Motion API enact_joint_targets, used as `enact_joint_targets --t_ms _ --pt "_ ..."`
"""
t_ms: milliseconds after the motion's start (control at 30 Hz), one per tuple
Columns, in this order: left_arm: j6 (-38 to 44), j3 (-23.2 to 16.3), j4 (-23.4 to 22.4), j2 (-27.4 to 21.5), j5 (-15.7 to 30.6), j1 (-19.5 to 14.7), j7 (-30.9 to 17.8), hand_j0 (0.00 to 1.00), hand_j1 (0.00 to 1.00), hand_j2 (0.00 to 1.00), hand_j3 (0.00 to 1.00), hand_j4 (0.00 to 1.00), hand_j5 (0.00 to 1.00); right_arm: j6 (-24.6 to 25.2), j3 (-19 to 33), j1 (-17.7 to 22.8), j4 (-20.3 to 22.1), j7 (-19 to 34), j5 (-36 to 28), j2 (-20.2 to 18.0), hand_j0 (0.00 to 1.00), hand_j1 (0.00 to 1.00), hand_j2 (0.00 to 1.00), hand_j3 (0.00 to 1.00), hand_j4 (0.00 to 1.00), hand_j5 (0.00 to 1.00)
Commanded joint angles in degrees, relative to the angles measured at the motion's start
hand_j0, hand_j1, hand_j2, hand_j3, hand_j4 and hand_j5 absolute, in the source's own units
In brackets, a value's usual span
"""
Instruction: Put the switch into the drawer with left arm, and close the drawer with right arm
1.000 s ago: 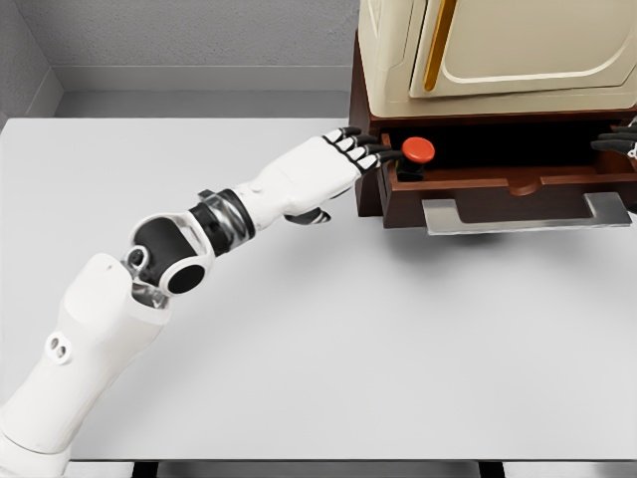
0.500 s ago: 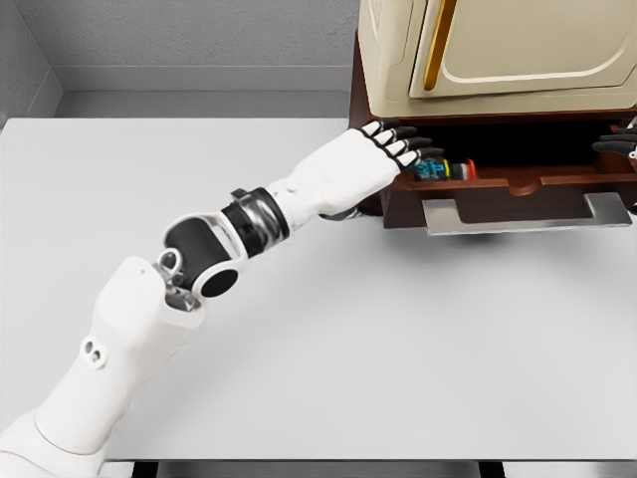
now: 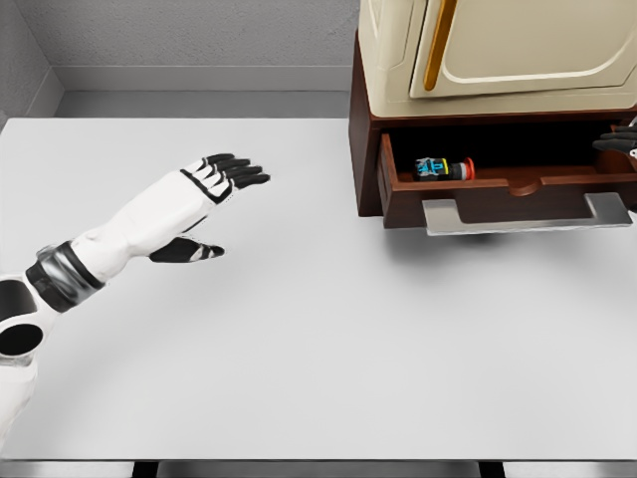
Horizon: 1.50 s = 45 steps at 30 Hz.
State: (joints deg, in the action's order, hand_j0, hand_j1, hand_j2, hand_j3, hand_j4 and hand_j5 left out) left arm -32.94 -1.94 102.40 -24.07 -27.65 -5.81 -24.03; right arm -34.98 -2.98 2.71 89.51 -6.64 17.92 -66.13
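Note:
The switch (image 3: 444,168), a small black body with a red button end and blue and yellow marks, lies on its side inside the open brown drawer (image 3: 478,189) at its left part. My left hand (image 3: 212,194) is open with fingers spread, hovering over the white table well left of the drawer, holding nothing. Only dark fingertips of my right hand (image 3: 618,142) show at the right edge, beside the drawer's right end. The drawer's grey handle (image 3: 526,214) sticks out toward me.
A cream cabinet (image 3: 498,50) with a gold-trimmed door sits above the drawer on a brown base. The white table (image 3: 328,339) spreads in front and to the left. Grey walls stand behind.
My left hand let go of the switch, which now lies in the drawer, and the arm pulled back far to the left. The right fingertips stayed put.

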Motion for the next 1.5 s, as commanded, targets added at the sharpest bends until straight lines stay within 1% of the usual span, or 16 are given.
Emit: enact_joint_targets --t_ms 0,33,67,100,133,167,200,333,467,533,733,800,1067,1200,1367,1467 --pt "-2.1 10.3 -1.2 -0.9 7.9 0.4 -1.0 1.00 1.00 1.00 1.00 1.00 1.00 0.0 -0.1 -0.1 -0.4 0.0 -0.3 0.0 0.90 0.90 0.90 0.90 0.90 0.90" --pt "-2.1 12.2 -2.1 -0.9 9.8 1.5 -1.9 1.00 1.00 1.00 1.00 1.00 1.00 0.0 -0.1 -0.1 -0.4 0.0 -0.3 0.0 0.90 0.90 0.90 0.90 0.90 0.90" --pt "-2.1 15.4 -3.3 -1.1 10.8 2.9 -3.5 1.00 1.00 1.00 1.00 1.00 1.00 0.0 -0.2 -0.1 -0.4 0.0 -0.3 0.0 0.90 0.90 0.90 0.90 0.90 0.90" --pt "-2.1 17.5 -4.6 -1.3 10.8 3.7 -4.3 1.00 1.00 1.00 1.00 1.00 1.00 0.0 -0.3 -0.2 -0.4 0.0 -0.3 0.2 0.90 0.90 0.90 0.90 0.90 0.90" --pt "-2.1 19.2 -6.8 -1.3 10.3 4.3 -4.7 1.00 1.00 1.00 1.00 1.00 1.00 0.0 -0.3 -0.3 -0.6 0.0 -0.3 0.2 0.90 0.90 0.90 0.90 0.90 0.90" --pt "-2.1 20.6 -11.1 -1.2 10.1 4.8 -4.7 1.00 1.00 1.00 1.00 1.00 1.00 0.0 -0.4 -0.3 -0.8 0.0 -0.3 0.3 0.90 0.90 0.90 0.90 0.90 0.90" --pt "-2.1 20.7 -13.6 -1.2 10.0 5.0 -4.8 1.00 1.00 1.00 1.00 1.00 1.00 0.0 -0.4 -0.3 -0.8 0.0 -0.1 1.2 0.90 0.90 0.90 0.90 0.90 0.90" --pt "-2.1 20.4 -16.4 -1.2 9.5 5.3 -4.9 1.00 1.00 1.00 1.00 1.00 1.00 0.0 -0.4 -0.3 -0.6 0.0 0.2 1.4 0.89 0.89 0.89 0.89 0.89 0.89" --pt "-2.1 20.2 -16.1 -1.0 9.5 5.7 -4.9 1.00 1.00 1.00 1.00 1.00 1.00 0.0 -0.4 -0.4 -0.5 0.0 0.3 1.5 0.89 0.89 0.89 0.89 0.89 0.89" --pt "-2.1 20.2 -15.9 -0.7 8.7 5.7 -4.9 1.00 1.00 1.00 1.00 1.00 1.00 0.0 -0.4 -0.4 -0.7 0.1 0.7 3.5 0.89 0.89 0.89 0.89 0.89 0.89" --pt "-2.1 20.1 -15.7 -0.5 8.1 5.6 -4.9 1.00 1.00 1.00 1.00 1.00 1.00 0.0 -0.4 -1.0 -0.6 0.7 1.4 4.0 0.89 0.89 0.89 0.89 0.89 0.89" --pt "-2.1 20.1 -15.7 -0.5 8.1 5.7 -4.9 1.00 1.00 1.00 1.00 1.00 1.00 0.0 -0.4 -1.7 -0.6 1.7 1.5 5.6 0.89 0.89 0.89 0.89 0.89 0.89" --pt "-2.1 20.1 -15.6 -0.2 8.1 5.7 -4.9 1.00 1.00 1.00 1.00 1.00 1.00 0.0 -0.4 -2.2 -0.8 1.8 2.0 6.3 0.89 0.89 0.89 0.89 0.89 0.89" --pt "-2.1 20.1 -15.6 0.0 8.1 5.7 -4.9 1.00 1.00 1.00 1.00 1.00 1.00 0.0 -0.4 -4.1 -1.5 1.8 3.2 7.9 0.89 0.89 0.89 0.89 0.89 0.89" --pt "-2.1 20.1 -15.6 0.1 8.1 5.7 -4.9 1.00 1.00 1.00 1.00 1.00 1.00 0.0 -0.5 -4.2 -1.7 1.8 3.3 8.2 0.89 0.89 0.89 0.89 0.89 0.89" --pt "-2.1 20.1 -15.6 0.1 8.1 5.7 -4.9 1.00 1.00 1.00 1.00 1.00 1.00 0.0 -1.1 -5.1 -2.1 1.8 3.9 9.1 0.89 0.89 0.89 0.89 0.89 0.89"
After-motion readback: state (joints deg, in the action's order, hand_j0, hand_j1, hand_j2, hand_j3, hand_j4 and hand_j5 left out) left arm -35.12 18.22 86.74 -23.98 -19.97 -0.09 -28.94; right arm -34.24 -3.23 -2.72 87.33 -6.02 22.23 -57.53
